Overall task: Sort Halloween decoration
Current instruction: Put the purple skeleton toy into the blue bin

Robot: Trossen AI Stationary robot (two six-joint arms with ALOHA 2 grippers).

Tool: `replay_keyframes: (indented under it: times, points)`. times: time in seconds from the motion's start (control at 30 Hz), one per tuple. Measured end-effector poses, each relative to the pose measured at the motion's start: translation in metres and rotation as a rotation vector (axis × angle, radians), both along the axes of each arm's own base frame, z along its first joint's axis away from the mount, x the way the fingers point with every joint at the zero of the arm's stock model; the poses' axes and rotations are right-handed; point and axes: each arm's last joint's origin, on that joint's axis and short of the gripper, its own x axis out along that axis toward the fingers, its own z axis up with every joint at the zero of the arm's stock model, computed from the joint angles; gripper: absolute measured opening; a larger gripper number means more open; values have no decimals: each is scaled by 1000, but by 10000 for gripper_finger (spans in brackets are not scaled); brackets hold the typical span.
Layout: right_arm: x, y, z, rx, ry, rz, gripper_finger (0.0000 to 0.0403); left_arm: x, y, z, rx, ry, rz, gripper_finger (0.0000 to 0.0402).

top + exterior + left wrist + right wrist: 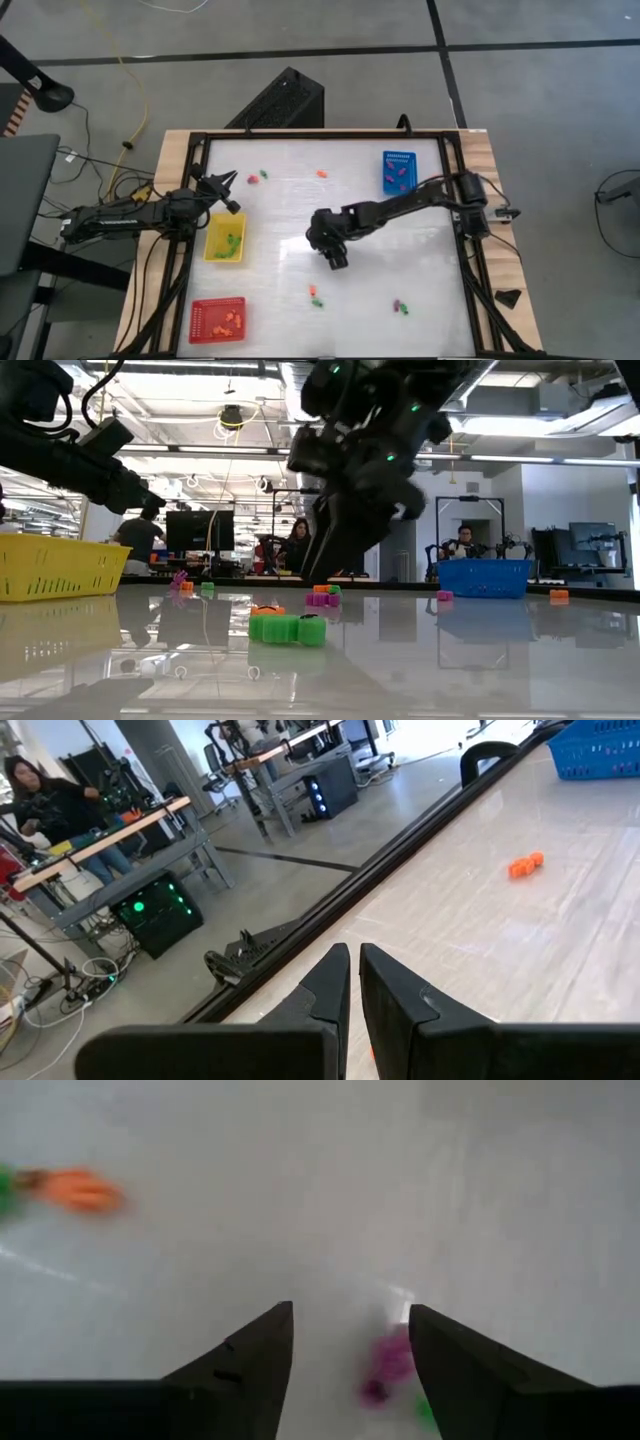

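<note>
The Halloween decoration is tiny orange, green and purple pieces lying scattered on the white table. One orange-green piece (316, 297) and one purple-green piece (402, 306) lie near the near edge. Three more (255, 180) (322, 173) lie toward the far edge. My right gripper (335, 257) hovers open over the table's middle. In its wrist view (350, 1320) the purple piece (390, 1365) shows below, between the fingers, and an orange piece (80, 1190) lies off to one side. My left gripper (224, 186) (350, 982) is shut, in the air by the yellow tray's far side.
A yellow mesh tray (225, 240) holding green pieces sits at the left. A red tray (217, 320) with orange pieces is at the near left corner, and a blue tray (399, 172) with purple pieces at the far right. A black frame rims the table. People sit in the room beyond.
</note>
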Motion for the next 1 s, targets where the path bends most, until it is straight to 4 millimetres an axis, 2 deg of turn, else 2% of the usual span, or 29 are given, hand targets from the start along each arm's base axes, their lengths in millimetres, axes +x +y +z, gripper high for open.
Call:
replay_keyframes:
  times: [0.2,0.47,0.83,1.0]
  points:
    - [6,-10,-9,4,34,-35,233,0,0,0,0,0,-1,18]
    - [4,-11,-11,11,67,-64,223,0,0,0,0,0,0,18]
    - [6,-11,-25,4,101,-97,219,0,0,0,0,0,0,18]
    - [5,-11,-21,3,93,-99,183,0,0,0,0,0,0,18]
